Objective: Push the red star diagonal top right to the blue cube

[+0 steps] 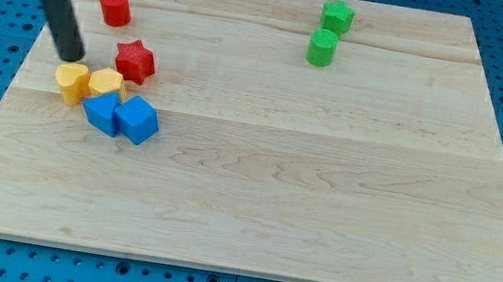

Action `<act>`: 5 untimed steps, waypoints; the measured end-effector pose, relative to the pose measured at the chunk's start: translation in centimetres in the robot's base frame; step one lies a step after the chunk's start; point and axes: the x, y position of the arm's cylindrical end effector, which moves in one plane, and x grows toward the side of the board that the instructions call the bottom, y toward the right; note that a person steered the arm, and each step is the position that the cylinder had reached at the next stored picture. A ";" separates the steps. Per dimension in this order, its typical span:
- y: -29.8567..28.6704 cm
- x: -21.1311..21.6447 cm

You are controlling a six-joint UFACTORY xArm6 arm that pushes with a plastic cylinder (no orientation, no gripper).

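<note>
The red star (135, 61) lies on the wooden board at the view's upper left. A blue cube (138, 120) sits just below it and slightly to the right, with a second blue block (102, 113) touching its left side. My tip (71, 58) is left of the red star, right above the yellow block (70, 82), with a gap between it and the star. A second yellow block (106, 84) lies between the star and the blue blocks.
A red cylinder (115, 7) stands above and left of the star. A green star-like block (337, 17) and a green cylinder (322, 48) sit at the view's top right. The board (324, 193) rests on a blue pegboard surface.
</note>
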 end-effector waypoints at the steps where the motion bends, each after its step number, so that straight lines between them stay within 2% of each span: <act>1: 6.0 -0.7; 2: 8.9 -0.7; 3: 5.0 3.0; 4: 6.4 3.6; 5: 6.5 -1.0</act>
